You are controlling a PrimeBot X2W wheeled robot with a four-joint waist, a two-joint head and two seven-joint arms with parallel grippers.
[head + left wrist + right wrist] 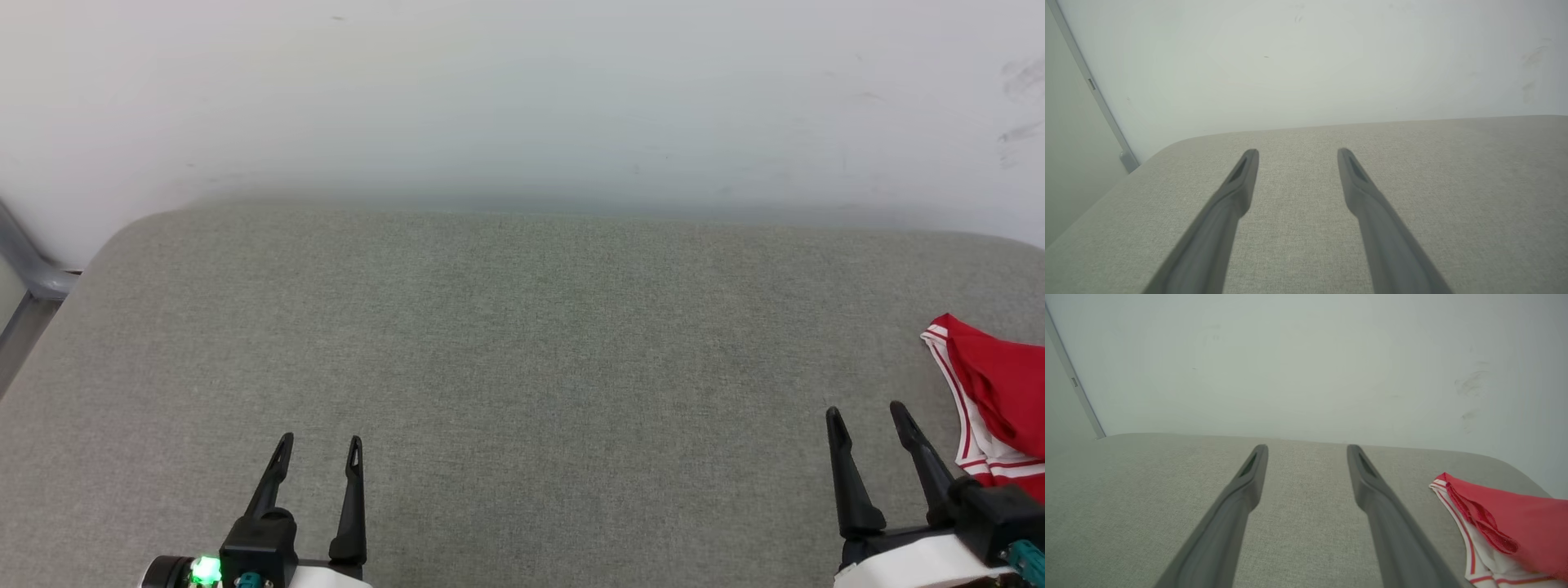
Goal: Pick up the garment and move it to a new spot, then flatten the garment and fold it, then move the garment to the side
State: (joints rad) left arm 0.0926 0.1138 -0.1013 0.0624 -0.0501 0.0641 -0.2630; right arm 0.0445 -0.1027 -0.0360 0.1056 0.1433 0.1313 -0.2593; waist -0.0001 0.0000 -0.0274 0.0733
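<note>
The garment [1000, 392] is a red shirt with white, red-striped trim, lying bunched at the right edge of the grey cushioned surface [522, 343]; it runs out of the head view. In the right wrist view the garment [1506, 526] lies to the right of the fingers. My right gripper [867, 412] is open at the lower right, just left of the garment and apart from it. At the lower left my left gripper [320, 441] stands open over bare fabric. Both wrist views show my left gripper [1297, 152] and right gripper [1307, 447] with nothing between the fingers.
A pale wall [522, 98] rises right behind the surface. A grey metal frame post [33, 273] stands at the far left corner. The surface has rounded back corners, and its broad middle is bare fabric.
</note>
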